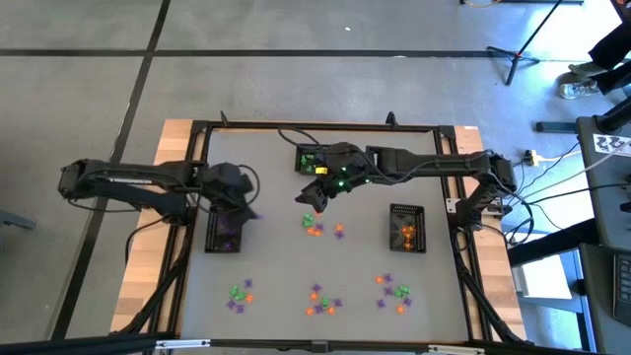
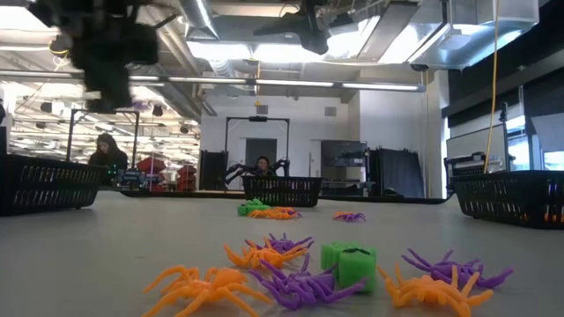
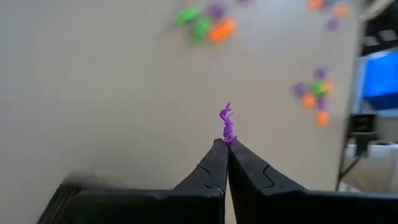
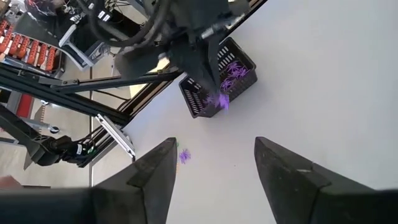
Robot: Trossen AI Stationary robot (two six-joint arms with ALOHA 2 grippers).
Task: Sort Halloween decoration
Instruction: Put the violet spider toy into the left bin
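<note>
From above, the left gripper [image 1: 240, 209] hangs over the left basket [image 1: 225, 235], so it should centre before letting go; its wrist view shows the jaws pinching a purple spider [image 3: 227, 124]; seemingly just emptied, the right gripper [image 4: 214, 165] stands spread above the table [image 4: 323, 81].

Baskets [image 1: 225, 233]: three black mesh ones on the tabletop [image 1: 276, 187]
Arms: two
Trinket clusters [image 1: 321, 300] loose on the tabletop: four
Trinket colours: three, purple, green, orange
People in the room behind [image 2: 106, 151]: two
</note>
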